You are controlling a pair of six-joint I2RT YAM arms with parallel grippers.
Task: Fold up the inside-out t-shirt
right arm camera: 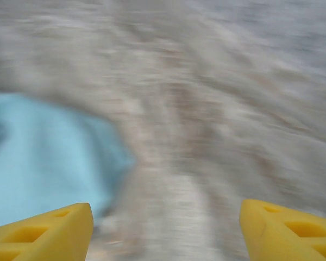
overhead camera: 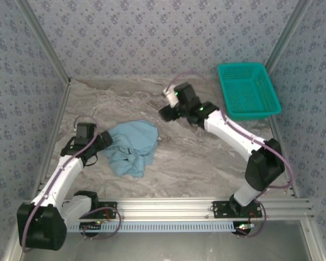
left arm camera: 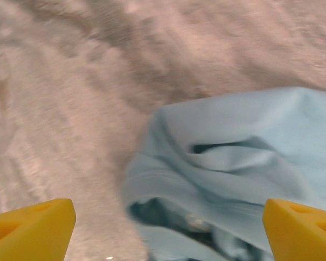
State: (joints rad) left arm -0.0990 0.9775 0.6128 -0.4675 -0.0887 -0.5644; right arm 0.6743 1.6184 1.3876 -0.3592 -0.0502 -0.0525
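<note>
The light-blue t-shirt [overhead camera: 131, 147] lies crumpled in a heap on the marbled table, left of centre. In the left wrist view its folds [left arm camera: 244, 174] spread between my yellow fingertips [left arm camera: 32, 228], with a dark opening near the bottom. My left gripper [overhead camera: 104, 142] sits at the heap's left edge, open, holding nothing. My right gripper [overhead camera: 164, 114] hovers above the table to the upper right of the shirt, open and empty. The right wrist view is blurred; the shirt [right arm camera: 43, 157] shows at its left, with bare table between the yellow fingertips [right arm camera: 288, 228].
A teal plastic mesh basket [overhead camera: 247, 89] stands at the back right corner. Patterned walls close in the table on three sides. Bare marbled table [overhead camera: 206, 163] stretches to the right of the shirt and in front of it.
</note>
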